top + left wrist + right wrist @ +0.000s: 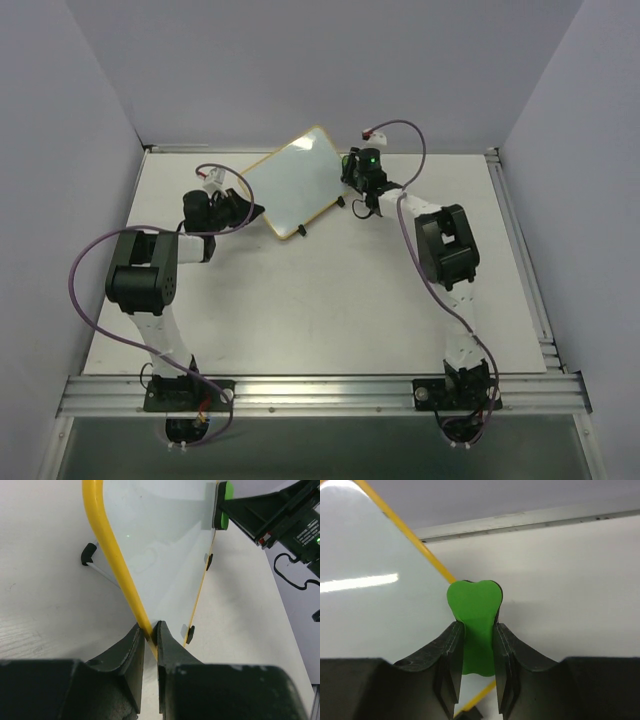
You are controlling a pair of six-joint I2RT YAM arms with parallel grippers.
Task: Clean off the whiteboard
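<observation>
On the table [320, 320], left gripper [150, 631] clamps whiteboard [160, 545] edge.

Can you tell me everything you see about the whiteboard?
It's a small, shiny whiteboard with a thin yellow frame, rounded corners and black feet along one long edge. No scribbles show. It sits tilted at the far side of the table. The left gripper pinches its frame, and a green eraser in the right gripper touches its opposite edge.

We find the whiteboard [293, 182] standing near the far edge of the bench [320, 320], about midway along it. Our left end effector [252, 211] clasps its left rim. Our right end effector [350, 168], pinching the eraser [474, 605], sits at its right edge.
</observation>
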